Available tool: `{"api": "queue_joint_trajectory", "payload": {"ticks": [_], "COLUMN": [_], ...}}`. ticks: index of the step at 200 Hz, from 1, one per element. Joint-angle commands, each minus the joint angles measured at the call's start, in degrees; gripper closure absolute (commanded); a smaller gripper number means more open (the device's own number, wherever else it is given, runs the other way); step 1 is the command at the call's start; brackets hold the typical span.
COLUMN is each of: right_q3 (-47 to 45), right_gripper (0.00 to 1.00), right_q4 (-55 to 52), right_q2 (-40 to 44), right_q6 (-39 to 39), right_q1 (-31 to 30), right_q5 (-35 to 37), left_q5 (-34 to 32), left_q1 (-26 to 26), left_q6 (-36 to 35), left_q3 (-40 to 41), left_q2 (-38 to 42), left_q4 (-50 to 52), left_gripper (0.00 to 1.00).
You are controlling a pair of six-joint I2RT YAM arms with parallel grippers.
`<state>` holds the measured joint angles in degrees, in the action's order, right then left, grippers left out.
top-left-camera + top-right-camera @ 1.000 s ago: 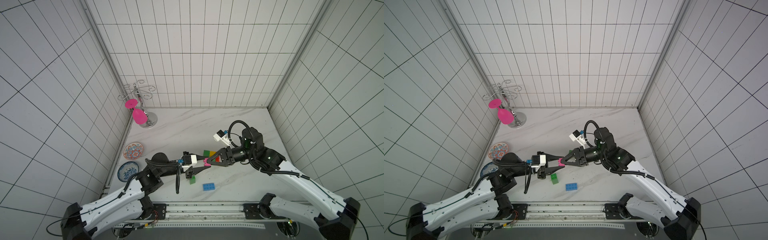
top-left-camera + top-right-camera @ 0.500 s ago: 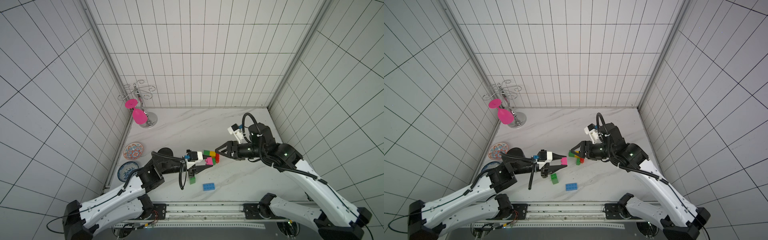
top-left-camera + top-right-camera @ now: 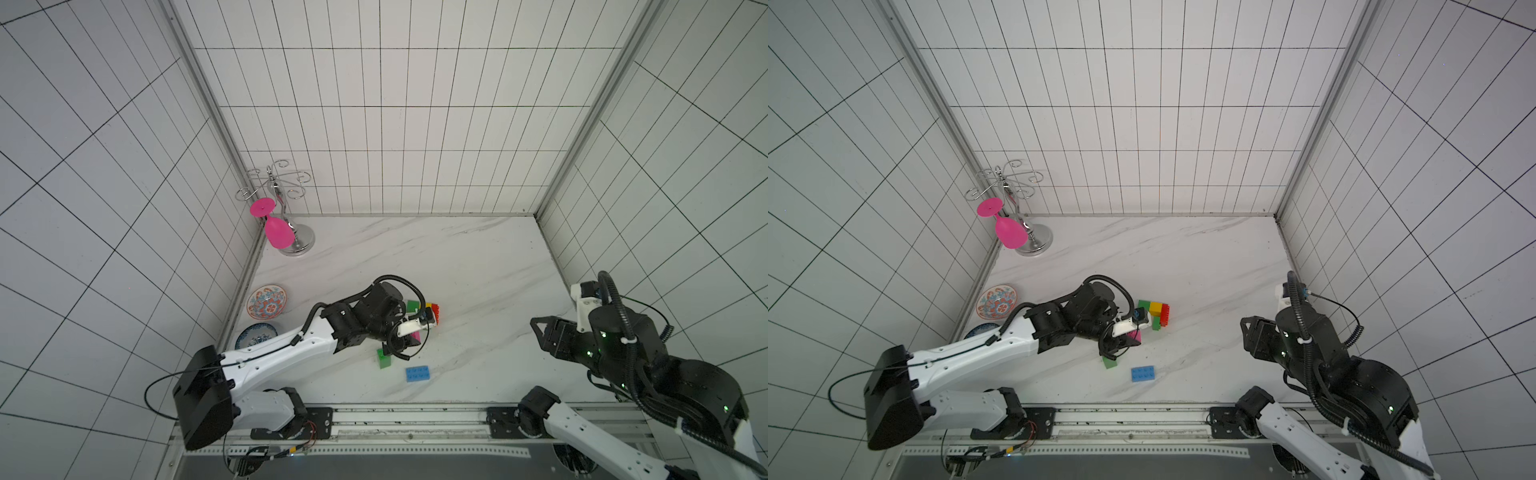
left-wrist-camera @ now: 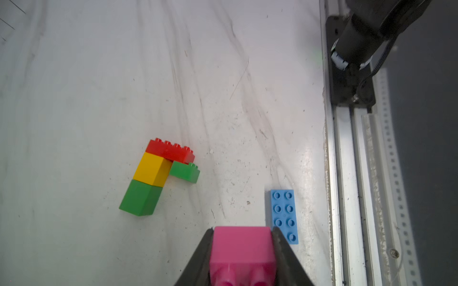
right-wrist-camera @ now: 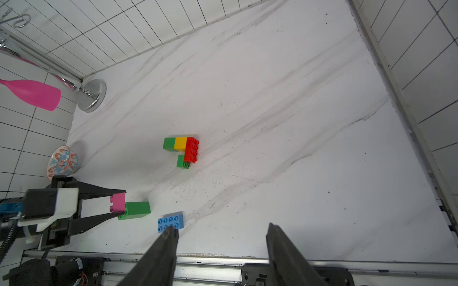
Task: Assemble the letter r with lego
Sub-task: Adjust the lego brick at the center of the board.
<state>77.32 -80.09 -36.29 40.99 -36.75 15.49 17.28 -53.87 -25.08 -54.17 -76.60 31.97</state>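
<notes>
The joined lego [image 4: 158,170] lies flat on the marble: a green cube, a yellow cube and a long red brick [image 5: 191,149] in a row, with a small green brick [image 4: 184,172] under the red one's end. It also shows in both top views [image 3: 432,309] [image 3: 1154,311]. My left gripper [image 4: 242,229] is shut on a pink brick [image 4: 243,247] and hangs well above the table, near a loose green brick [image 5: 136,210] and a flat blue brick [image 5: 171,221]. My right gripper [image 5: 221,227] is open and holds nothing, drawn back at the right [image 3: 536,332].
A chrome glass rack [image 3: 297,243] with a pink wine glass [image 3: 278,232] stands in the far left corner. Two patterned dishes [image 3: 268,301] [image 3: 255,334] lie along the left wall. A metal rail [image 3: 415,419] runs along the front edge.
The right gripper opened and drew back to the right; the joined bricks now lie on the table. The left gripper kept the pink brick and swung down toward the table.
</notes>
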Motion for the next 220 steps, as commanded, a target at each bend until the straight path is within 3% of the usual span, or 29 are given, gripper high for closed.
{"api": "queue_joint_trajectory", "payload": {"ticks": [1,46,139,182,199,220], "right_q3": [-1.63,-2.68,-3.07,-3.83,-4.65,-6.15], "right_gripper": [0.40,0.40,0.39,0.34,0.25,0.21], "right_q4": [-4.92,-5.59,-6.57,-7.13,-7.50,-5.19], "right_q2": [1.57,3.51,2.40,0.05,-1.20,-1.68], "right_q6": [1.70,2.13,0.47,-2.75,-3.86,-4.66], "right_q1": [0.28,0.28,0.26,0.27,0.28,0.28], "right_q5": [2.71,1.61,-2.11,-7.77,-10.33,-14.22], "left_q5": [-7.16,-12.29,-13.41,-11.82,-11.43,-11.06], "left_q1": [-1.01,-2.54,-6.51,-7.37,-7.72,-7.83], "left_q6": [-1.33,-0.47,0.73,0.47,0.73,0.71], "left_q3": [-2.66,-5.51,-10.91,-11.22,-10.71,-10.04], "left_q2": [-5.73,-15.19,-27.13,-28.63,-27.84,-25.83], "left_q4": [3.78,1.68,1.37,2.05,1.96,1.24], "left_gripper": [1.00,1.00,1.00,0.82,0.71,0.57]}}
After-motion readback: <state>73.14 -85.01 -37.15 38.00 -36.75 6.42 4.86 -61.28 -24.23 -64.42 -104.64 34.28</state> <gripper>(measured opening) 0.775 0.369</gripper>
